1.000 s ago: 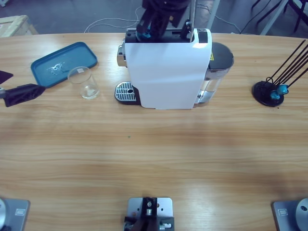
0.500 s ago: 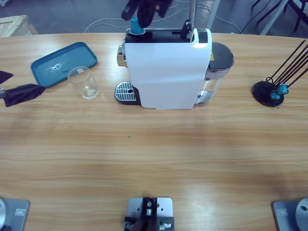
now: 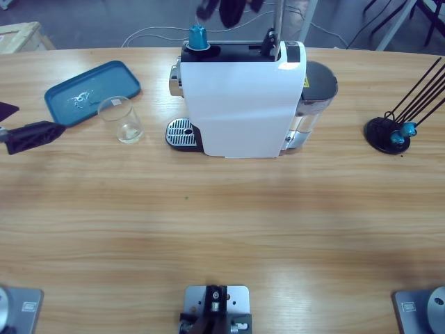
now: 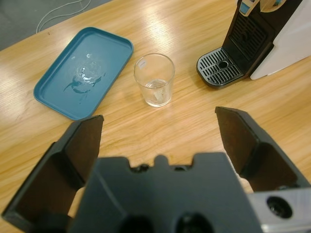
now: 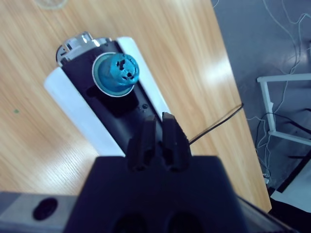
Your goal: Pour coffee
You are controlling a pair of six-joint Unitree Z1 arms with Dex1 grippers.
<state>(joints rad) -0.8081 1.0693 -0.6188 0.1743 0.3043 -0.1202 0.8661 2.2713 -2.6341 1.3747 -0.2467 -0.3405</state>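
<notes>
Wooden desk (image 3: pixel 222 229) carries an empty glass (image 3: pixel 124 120) beside the white machine (image 3: pixel 240 101); no coffee shows. Left hand (image 4: pixel 160 133) hangs spread wide, empty. Right hand (image 5: pixel 155 138), clenched, hovers above the teal capsule (image 5: pixel 115 73) atop the machine.

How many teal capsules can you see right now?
3. One capsule sits on top of the coffee machine, near its left end. Two more capsules sit in the black rack at the table's right end; more may be hidden there.
</notes>
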